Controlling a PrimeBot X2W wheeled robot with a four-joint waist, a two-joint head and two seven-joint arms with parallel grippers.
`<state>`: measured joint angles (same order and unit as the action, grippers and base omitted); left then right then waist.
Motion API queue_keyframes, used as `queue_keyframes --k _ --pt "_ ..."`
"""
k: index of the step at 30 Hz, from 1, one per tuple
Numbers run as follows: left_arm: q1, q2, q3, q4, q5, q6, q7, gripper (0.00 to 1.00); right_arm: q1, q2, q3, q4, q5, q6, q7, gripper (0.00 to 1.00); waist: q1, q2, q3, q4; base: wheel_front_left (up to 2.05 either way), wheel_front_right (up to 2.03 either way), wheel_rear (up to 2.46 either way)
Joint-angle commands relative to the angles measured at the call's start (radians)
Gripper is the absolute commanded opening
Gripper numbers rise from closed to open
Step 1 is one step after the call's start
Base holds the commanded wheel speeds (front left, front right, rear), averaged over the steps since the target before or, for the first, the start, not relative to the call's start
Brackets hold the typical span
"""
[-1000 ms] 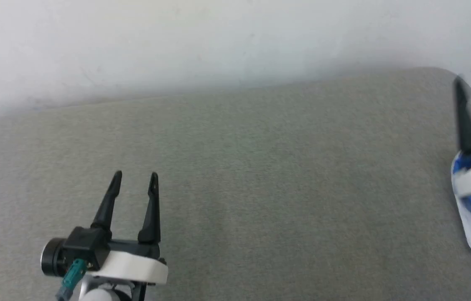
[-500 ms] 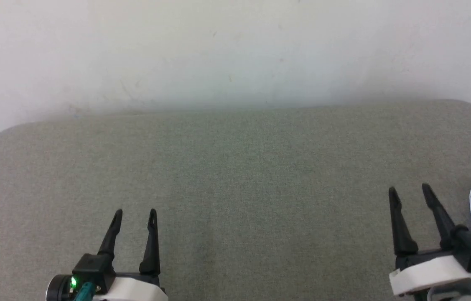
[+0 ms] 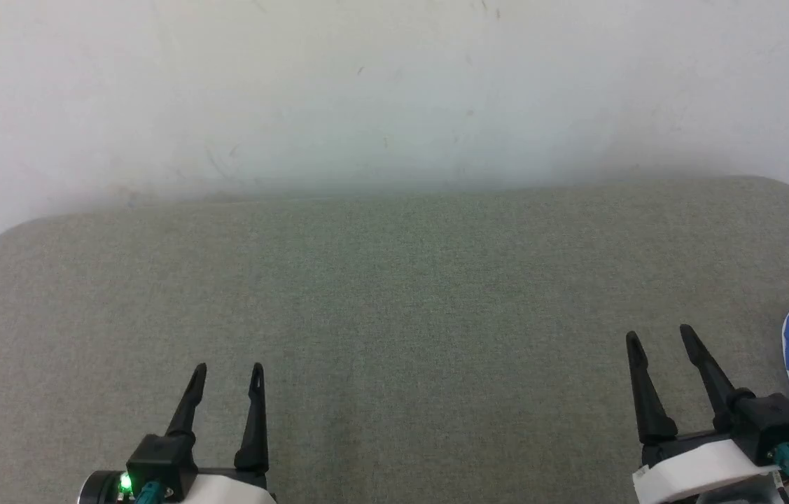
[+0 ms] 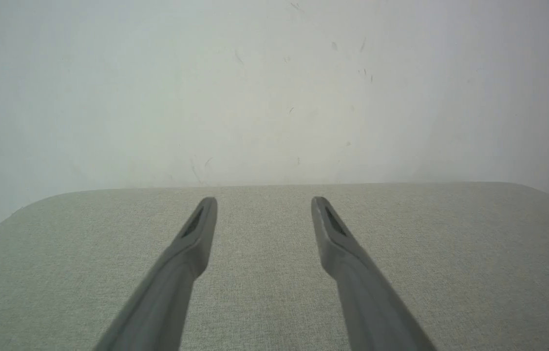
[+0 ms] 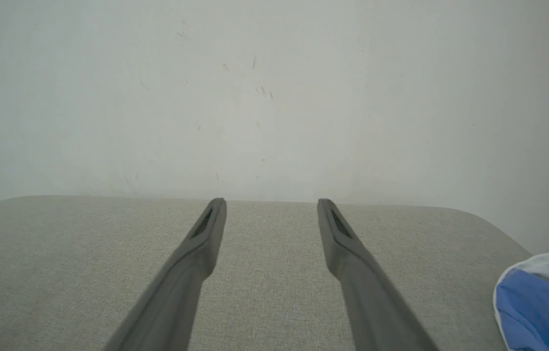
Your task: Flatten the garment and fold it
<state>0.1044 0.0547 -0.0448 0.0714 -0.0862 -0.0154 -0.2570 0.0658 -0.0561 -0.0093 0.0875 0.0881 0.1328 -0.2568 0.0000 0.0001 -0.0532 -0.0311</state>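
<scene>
Text, labels, brands, numbers, signs: none could be read in any view.

Head cam: high up, looks fwd & down across the bench to the wall. Wrist cams: low, close over the bench, each looks along the left fingers or the right fingers toward the same wall. Head & right wrist views share the garment at the bench's right edge.
</scene>
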Motion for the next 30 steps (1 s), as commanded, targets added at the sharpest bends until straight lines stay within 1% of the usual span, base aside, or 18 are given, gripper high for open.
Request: queue_keyframes --k 1,5,7,8,30 --pt "0.007 -0.004 0.005 -0.002 0.002 0.003 -0.005 1.0 -0.007 0.005 0.001 -0.003 -0.006 -0.002 -0.005 1.0 0.0 -0.0001 0.004 0.001 0.0 0.0 0.0" --pt "0.002 -0.004 0.008 -0.004 -0.005 0.001 -0.005 1.0 -0.008 0.005 0.004 -0.009 -0.005 -0.002 -0.005 1.0 0.0 -0.0001 0.01 0.004 0.0 0.0 0.0" --pt "0.003 -0.004 0.011 -0.002 -0.037 -0.008 -0.005 1.0 -0.009 0.005 0.006 -0.012 0.004 -0.002 -0.005 1.0 0.0 -0.0001 0.012 0.005 0.0 0.0 0.0" --pt "0.0 -0.001 0.006 -0.001 -0.038 -0.006 0.001 0.0 0.0 0.001 0.005 -0.007 0.002 0.0 0.0 0.0 0.0001 -0.0001 0.012 0.005 0.0 0.0 0.0" --pt "-0.015 -0.001 0.011 -0.011 -0.019 -0.003 0.039 0.0 -0.01 0.001 0.006 -0.017 -0.011 0.0 0.038 0.0 0.0001 -0.0001 0.018 0.009 0.0 0.0 0.0"
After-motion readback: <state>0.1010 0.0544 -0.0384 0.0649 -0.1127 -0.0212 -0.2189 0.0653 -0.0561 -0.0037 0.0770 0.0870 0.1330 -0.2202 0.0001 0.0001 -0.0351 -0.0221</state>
